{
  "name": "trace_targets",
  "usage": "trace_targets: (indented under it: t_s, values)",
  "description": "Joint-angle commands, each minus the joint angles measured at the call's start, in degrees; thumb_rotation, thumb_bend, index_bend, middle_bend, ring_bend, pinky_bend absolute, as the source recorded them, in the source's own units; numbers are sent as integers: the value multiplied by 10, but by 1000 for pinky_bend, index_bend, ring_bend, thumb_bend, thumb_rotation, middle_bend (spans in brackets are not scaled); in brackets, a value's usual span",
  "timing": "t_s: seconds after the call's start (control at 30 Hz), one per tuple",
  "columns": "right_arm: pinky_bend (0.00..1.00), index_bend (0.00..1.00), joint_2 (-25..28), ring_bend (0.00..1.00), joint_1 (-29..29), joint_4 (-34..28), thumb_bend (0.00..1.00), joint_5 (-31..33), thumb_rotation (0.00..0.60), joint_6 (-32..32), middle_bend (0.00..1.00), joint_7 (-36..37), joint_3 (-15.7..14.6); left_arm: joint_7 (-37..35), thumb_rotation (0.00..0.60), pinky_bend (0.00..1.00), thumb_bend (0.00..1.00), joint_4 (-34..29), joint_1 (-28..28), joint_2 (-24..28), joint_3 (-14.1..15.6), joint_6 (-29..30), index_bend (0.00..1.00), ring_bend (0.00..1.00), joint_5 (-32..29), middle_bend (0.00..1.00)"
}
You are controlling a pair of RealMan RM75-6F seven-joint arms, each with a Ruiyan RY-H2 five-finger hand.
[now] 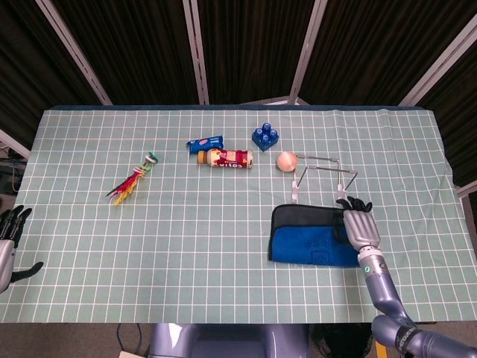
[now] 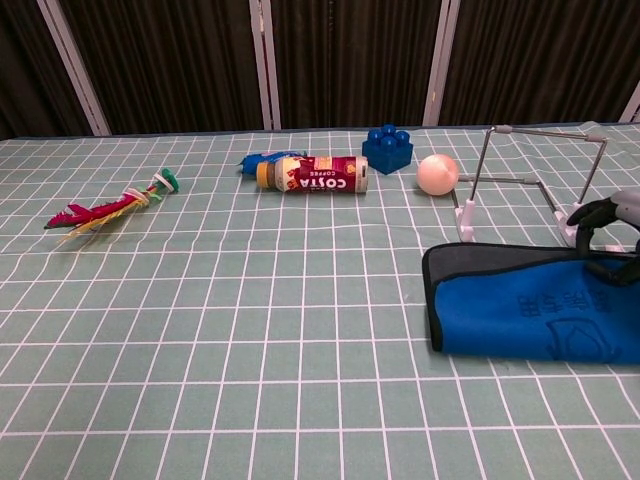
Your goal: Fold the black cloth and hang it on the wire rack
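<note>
The black cloth [image 1: 311,240] [image 2: 530,312] lies folded in half near the table's front right, its blue underside facing up and a black strip showing along its far edge. My right hand [image 1: 360,224] [image 2: 606,224] sits at the cloth's far right corner, fingers curled on the folded-over edge. Just beyond the cloth stands the wire rack [image 1: 323,172] [image 2: 532,181], upright and bare. My left hand [image 1: 9,240] hangs off the table's left edge, fingers apart and holding nothing.
At the back of the table lie a Costa coffee can [image 1: 226,158], a blue packet [image 1: 205,142], a blue toy brick [image 1: 266,136] and a peach ball [image 1: 287,160] close to the rack. A feathered toy [image 1: 133,180] lies at the left.
</note>
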Motion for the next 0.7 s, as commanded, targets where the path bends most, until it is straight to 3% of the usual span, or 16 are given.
trace_targets:
  t_s: [0.03,0.7]
  values:
    - [0,675,-13,0,12,20,475,19,600,-4,133,-8,7,1,600,0,0,1,0,-1,-1,-1,0,0,-2,0]
    - [0,677,-49,0,38,101,475,74,600,-7,133,-1,20,9,600,0,0,3,-4,-5,-1,-7,0,0,-10,0]
